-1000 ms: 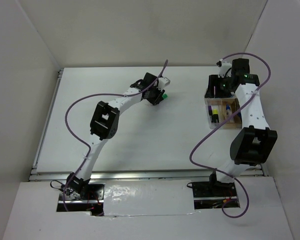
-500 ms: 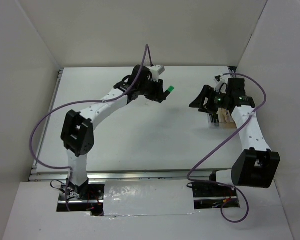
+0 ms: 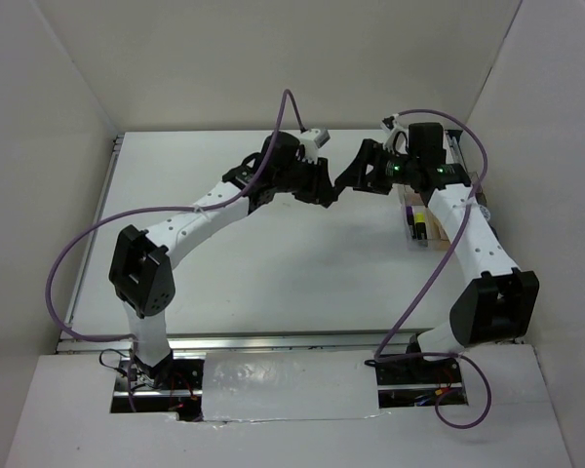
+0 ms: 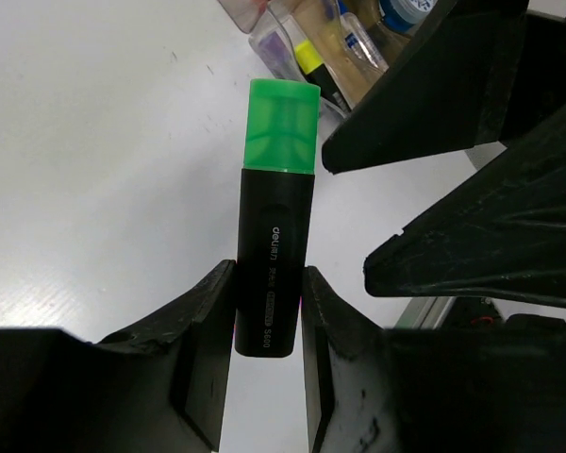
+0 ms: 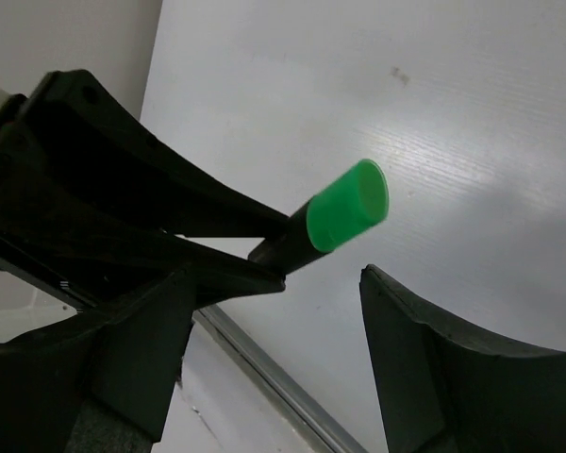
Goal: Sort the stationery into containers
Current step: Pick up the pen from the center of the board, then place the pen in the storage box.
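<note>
My left arm [image 3: 190,219] reaches from the near left corner of the worktop [image 3: 273,263] up towards the middle of the far edge. Its left hand [image 4: 269,293] is closed on a black highlighter [image 4: 272,260]. The two fingers [image 4: 208,311] press against the sides of the barrel near its tail end. The green cap points forward, clear of the fingertips, and the whole marker is held above the white surface rather than lying on it.

Just to the right, the right hand [image 5: 275,281] faces the left one, the two nearly tip to tip over the far middle of the worktop. Its jaws stand wide apart and hold nothing. Through the right wrist camera I see the green cap just ahead of the gap between those fingers, touching neither of them. In the left wrist view the same two black fingers sit beside the cap on its right, close but apart from it.

Further right, by the right edge of the worktop, sits the clear container [image 3: 407,226], partly hidden under the right arm [image 3: 473,239]. Inside it I can make out a yellow-ended highlighter [image 4: 308,58] beside a purple-ended one [image 4: 281,58], and a thin pen [image 4: 354,33] lies one compartment over.
</note>
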